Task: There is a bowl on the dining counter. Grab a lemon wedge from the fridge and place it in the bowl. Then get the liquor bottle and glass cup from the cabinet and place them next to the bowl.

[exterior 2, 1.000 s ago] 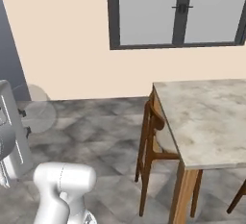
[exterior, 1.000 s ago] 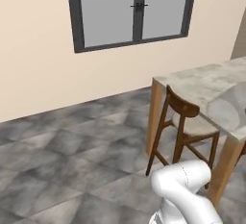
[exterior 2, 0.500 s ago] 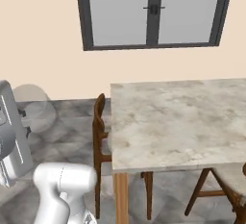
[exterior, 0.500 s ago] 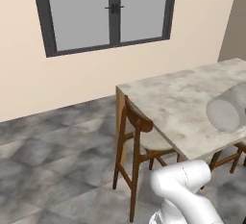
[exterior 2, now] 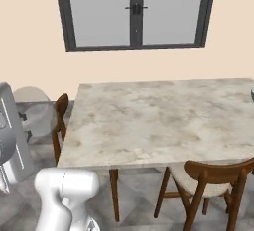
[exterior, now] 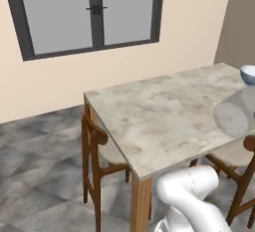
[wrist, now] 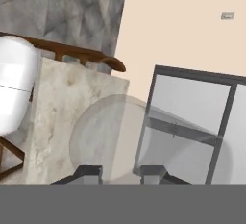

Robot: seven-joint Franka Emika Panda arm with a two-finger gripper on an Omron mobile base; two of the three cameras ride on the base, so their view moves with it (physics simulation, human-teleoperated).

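Gripper (wrist: 120,172) closed on the glass cup (wrist: 115,139), the two dark fingertips (wrist: 89,172) set at the tumbler's lower edge with the clear round body rising just above them in the hand view. Through the glass, a corner of the dining counter (wrist: 62,117) and part of the dark-framed window (wrist: 192,122). Same see-through glass cup (exterior: 235,112) floating at the right edge of the left base view, over the counter's right-hand part; in the right base view, a faint clear disc (exterior 2: 33,110) at the far left, off the counter's left end and beside a wooden chair (exterior 2: 59,121). Bowl (exterior: 248,74), pale blue-white, near the far right corner of the dining counter (exterior: 164,116), cut by the picture edge. Second wooden chair (exterior 2: 211,183) tucked under the near long edge.
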